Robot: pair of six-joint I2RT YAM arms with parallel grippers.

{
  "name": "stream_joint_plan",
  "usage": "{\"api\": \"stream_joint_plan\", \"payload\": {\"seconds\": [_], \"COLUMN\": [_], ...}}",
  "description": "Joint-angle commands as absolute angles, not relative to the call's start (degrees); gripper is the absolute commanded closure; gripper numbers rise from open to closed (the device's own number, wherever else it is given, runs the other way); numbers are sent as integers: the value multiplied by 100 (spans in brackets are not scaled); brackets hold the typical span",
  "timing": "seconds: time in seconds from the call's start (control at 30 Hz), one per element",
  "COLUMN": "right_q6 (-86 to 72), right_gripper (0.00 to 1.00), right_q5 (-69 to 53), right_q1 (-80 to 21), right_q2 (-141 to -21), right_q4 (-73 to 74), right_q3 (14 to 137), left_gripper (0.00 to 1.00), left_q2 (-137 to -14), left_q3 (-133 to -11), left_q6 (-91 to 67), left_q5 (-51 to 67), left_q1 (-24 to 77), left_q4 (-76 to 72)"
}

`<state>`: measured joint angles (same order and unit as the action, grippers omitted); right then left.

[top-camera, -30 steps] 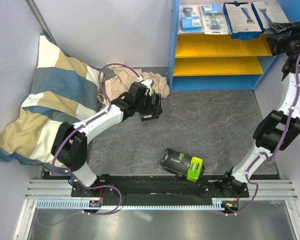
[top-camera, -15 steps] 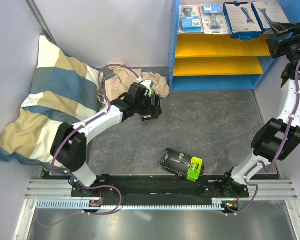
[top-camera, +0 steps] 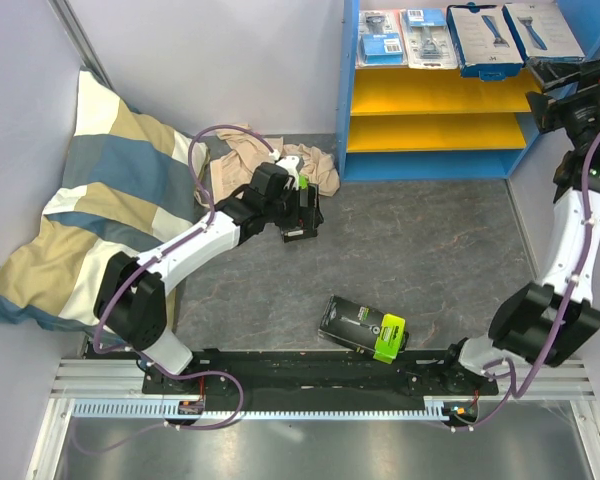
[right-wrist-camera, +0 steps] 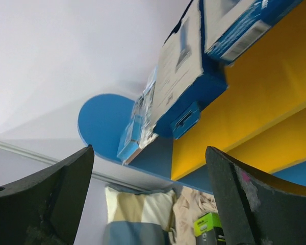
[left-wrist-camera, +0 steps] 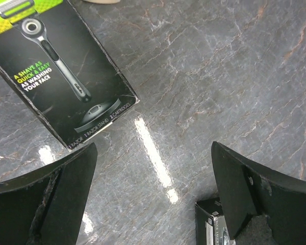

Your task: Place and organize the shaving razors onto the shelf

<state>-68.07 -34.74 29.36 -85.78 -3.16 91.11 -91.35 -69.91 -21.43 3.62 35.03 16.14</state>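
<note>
The shelf (top-camera: 440,92) stands at the back right. On its top board lie two blister packs (top-camera: 382,38) (top-camera: 427,38) and two white-blue boxes (top-camera: 485,38) (top-camera: 542,28). My right gripper (top-camera: 558,85) (right-wrist-camera: 150,149) hangs open and empty just right of that board, with the boxes (right-wrist-camera: 183,66) above it. One black razor box with a lime-green end (top-camera: 363,326) lies near the front. A second black box (left-wrist-camera: 56,66) lies flat ahead of my left finger. My left gripper (top-camera: 305,215) (left-wrist-camera: 154,148) is open over bare floor, holding nothing.
A beige cloth (top-camera: 250,155) is bunched behind the left gripper. A striped pillow (top-camera: 100,200) leans in the left corner. The two yellow boards (top-camera: 435,132) carry nothing. A black box corner (left-wrist-camera: 209,224) shows beside my right finger.
The right gripper has drawn up and toward the front from the top board, its jaws spreading wider. The white-blue box stays on the board. The left arm has barely shifted.
</note>
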Motion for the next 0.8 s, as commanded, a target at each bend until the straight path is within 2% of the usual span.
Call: {"api": "stream_joint_plan", "payload": {"seconds": [0.0, 0.13, 0.37, 0.77], "right_q6": [-5487, -4457, -3789, -3524], "right_gripper": [2, 2, 2, 2], "right_q5": [-2893, -2146, -1670, -1292], "right_q1": [2374, 1645, 854, -781], "right_q2": [-7754, -7357, -6873, -7479], "right_q4": [393, 1352, 1546, 1336], "right_q3": [8991, 8799, 7552, 6504], "left_gripper": [0, 0, 0, 0], "left_q2": [-8842, -8737, -8552, -8789], "left_q3": [-6979, -6873, -6715, -6504], "left_q6": [-2144, -2180, -2232, -2707], "left_q5": [448, 492, 440, 720], "left_q1": [3428, 3393, 3366, 2910], "left_q4": [1424, 1424, 1450, 1441]}}
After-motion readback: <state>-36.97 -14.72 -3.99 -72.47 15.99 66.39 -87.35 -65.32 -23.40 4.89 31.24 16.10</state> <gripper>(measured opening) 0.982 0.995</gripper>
